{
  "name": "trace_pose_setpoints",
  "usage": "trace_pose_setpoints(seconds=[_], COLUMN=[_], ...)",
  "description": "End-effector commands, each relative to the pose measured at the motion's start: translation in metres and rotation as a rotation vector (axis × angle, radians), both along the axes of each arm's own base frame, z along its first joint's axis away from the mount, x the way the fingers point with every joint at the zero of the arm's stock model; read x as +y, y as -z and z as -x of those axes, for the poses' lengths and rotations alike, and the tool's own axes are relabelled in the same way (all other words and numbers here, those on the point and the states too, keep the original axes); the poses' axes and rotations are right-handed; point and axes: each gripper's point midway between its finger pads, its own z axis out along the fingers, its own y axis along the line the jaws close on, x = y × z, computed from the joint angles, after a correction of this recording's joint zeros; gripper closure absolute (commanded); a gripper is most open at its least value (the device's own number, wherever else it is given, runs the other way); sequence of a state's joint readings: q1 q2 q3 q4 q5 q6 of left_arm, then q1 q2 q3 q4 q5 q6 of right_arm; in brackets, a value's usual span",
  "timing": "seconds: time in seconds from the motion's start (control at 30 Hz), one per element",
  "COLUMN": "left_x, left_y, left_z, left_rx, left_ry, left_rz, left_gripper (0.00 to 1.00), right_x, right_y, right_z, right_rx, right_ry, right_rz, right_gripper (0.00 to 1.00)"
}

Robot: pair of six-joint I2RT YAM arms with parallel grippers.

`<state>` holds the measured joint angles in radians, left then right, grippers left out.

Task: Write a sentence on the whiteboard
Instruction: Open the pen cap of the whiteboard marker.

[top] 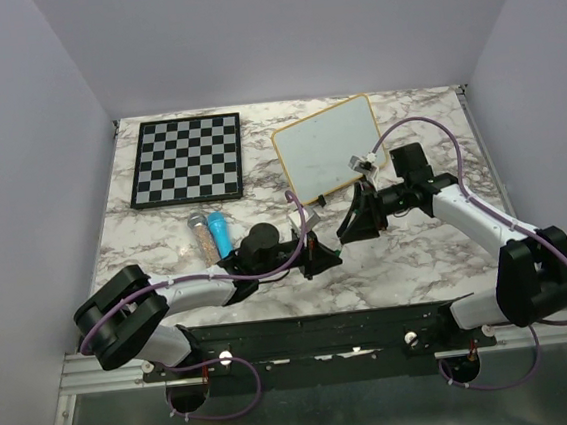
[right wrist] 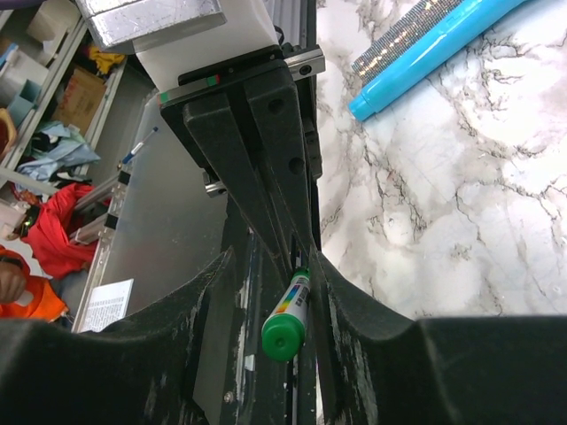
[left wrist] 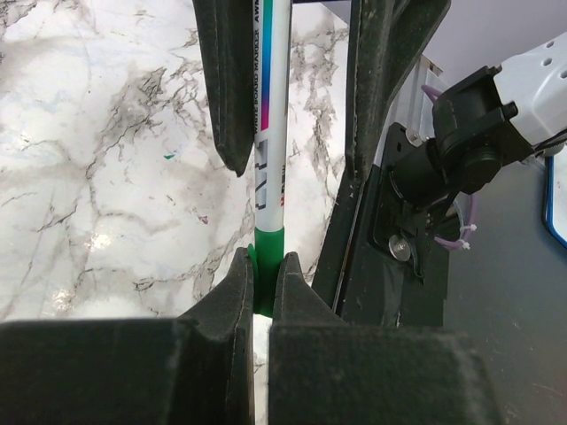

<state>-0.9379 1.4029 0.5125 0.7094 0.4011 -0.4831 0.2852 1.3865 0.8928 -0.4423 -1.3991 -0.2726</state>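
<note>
The whiteboard (top: 328,148), white with a light-wood frame, lies tilted at the back centre; no writing shows on it, so the sentence is not in view. My left gripper (left wrist: 264,263) is shut on the green cap end of a white green-capped marker (left wrist: 270,133), low over the table's near middle (top: 320,257). My right gripper (right wrist: 275,266) is open, facing the left one (top: 351,226). Its fingers straddle the marker's barrel. The marker's green rear end (right wrist: 283,336) lies against one right finger, with a gap to the other.
A black-and-white chessboard (top: 186,160) lies at the back left. A blue marker (top: 219,234) and a glittery tube (top: 201,236) lie side by side left of the grippers; both also show in the right wrist view (right wrist: 434,53). The table's front rail (top: 315,330) is just in front of the grippers.
</note>
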Motion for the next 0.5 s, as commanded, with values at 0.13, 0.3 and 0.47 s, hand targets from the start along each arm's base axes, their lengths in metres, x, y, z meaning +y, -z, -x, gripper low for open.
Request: trace_pose_setpoints(seconds=[0.13, 0.3, 0.47], left_x=[-0.0052, -0.0050, -0.0068], left_y=[-0.0258, -0.0251, -0.0245], left_z=[-0.0061, -0.0070, -0.0074], left_rx=[-0.043, -0.039, -0.037], left_ry=[-0.008, -0.011, -0.004], left_rz=[0.067, 0.061, 0.051], left_gripper=[1.00, 1.00, 1.00], right_x=[0.0036, 0.0036, 0.0036], right_y=[-0.0007, 0.0002, 0.0026], right_z=[0.0041, 0.0047, 0.0044], right_rx=[-0.005, -0.015, -0.016], right_ry=[-0.031, -0.036, -0.031], right_rz=[-0.018, -0.025, -0.016], right_gripper=[0.53, 0.53, 0.57])
